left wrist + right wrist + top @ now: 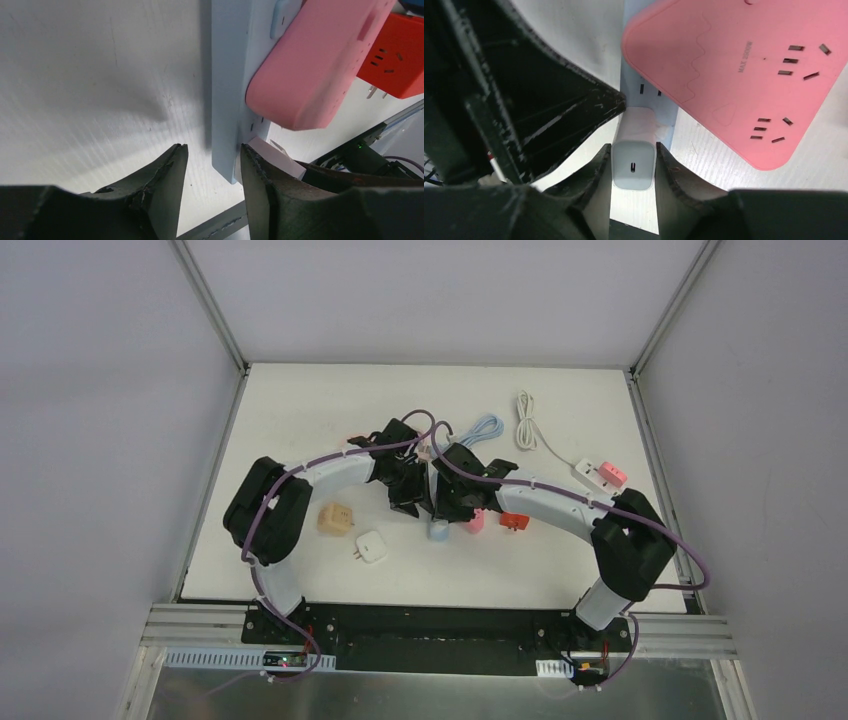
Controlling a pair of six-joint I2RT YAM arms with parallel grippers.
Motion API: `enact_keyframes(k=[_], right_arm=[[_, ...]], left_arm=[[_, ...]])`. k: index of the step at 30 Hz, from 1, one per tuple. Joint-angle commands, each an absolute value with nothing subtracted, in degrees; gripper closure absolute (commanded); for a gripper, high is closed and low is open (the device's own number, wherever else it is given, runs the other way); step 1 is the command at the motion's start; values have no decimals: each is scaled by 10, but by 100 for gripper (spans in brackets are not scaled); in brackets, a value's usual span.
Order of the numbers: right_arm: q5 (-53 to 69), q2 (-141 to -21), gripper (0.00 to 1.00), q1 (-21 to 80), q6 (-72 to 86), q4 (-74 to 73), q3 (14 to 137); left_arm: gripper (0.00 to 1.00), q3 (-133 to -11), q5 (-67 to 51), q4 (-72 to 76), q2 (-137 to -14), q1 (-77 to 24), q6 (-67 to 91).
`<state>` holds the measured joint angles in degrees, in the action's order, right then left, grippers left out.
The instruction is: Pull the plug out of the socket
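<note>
A white charger plug [633, 165] sits plugged into the near end of a light blue socket strip [230, 75] lying on the table. My right gripper [633, 146] is shut on the plug, both fingers pressed flat to its sides. My left gripper [214, 147] straddles the same end of the strip. Its right finger [255, 180] lies close against the strip, and its left finger [170, 175] stands a clear gap away. From above, both grippers meet over the strip [438, 531] at mid-table.
A pink power strip [474, 523] leans over the blue one, with a red adapter [513, 521] beside it. A beige cube [334, 519] and a white cube plug [371, 546] lie to the left. A white strip with coiled cable [600, 473] is at back right.
</note>
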<state>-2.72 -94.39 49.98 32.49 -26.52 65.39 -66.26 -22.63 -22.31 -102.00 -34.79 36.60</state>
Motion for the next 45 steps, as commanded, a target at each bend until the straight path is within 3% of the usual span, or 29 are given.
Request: enact_keyframes(k=[1, 10, 19, 28, 34, 45], right_arm=[[-48, -956, 75, 500, 322, -240, 677], [-27, -974, 100, 501, 328, -251, 687], [-11, -975, 100, 501, 333, -269, 719], [21, -968, 100, 495, 334, -256, 741], [-133, -1010, 100, 542, 332, -350, 792], [-157, -973, 100, 553, 342, -366, 800]], left_arm=[[57, -693, -273, -209, -1042, -344, 360], [66, -706, -268, -218, -1062, -344, 342], [85, -663, -241, -230, -1085, -345, 327], [92, -623, -218, -236, -1089, -344, 331], [96, -617, -221, -238, -1096, -344, 333], [97, -608, -213, -239, -1097, -345, 343]])
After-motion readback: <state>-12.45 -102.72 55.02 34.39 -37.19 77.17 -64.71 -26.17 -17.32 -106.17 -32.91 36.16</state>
